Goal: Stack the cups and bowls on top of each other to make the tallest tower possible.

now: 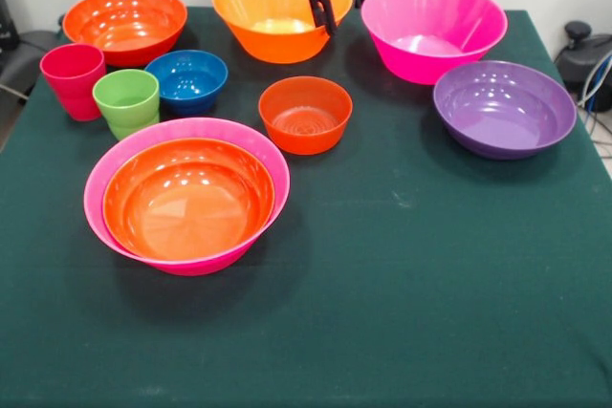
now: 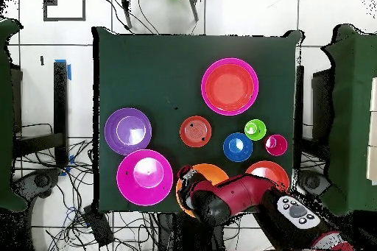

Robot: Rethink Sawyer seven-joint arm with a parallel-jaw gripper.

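Observation:
My gripper (image 1: 323, 14) hangs over the front rim of the large light orange bowl (image 1: 263, 16) at the table's far side; it also shows in the overhead view (image 2: 185, 182). It holds the bowl's rim. A red-pink cup (image 1: 73, 78) and a lime green cup (image 1: 126, 100) stand at the left, next to a small blue bowl (image 1: 187, 78). A small orange-red bowl (image 1: 305, 114) sits mid-table. A red-orange bowl (image 1: 186, 198) is nested in a large magenta bowl (image 1: 96, 179) in front. Another red-orange bowl (image 1: 124, 24), a second magenta bowl (image 1: 430, 26) and a purple bowl (image 1: 502, 107) stand apart.
The dark green tablecloth (image 1: 430, 284) is bare across the near and right front. Black equipment and cables (image 1: 581, 50) sit off the table's right edge. In the overhead view the red arm (image 2: 235, 200) crosses the bottom table edge.

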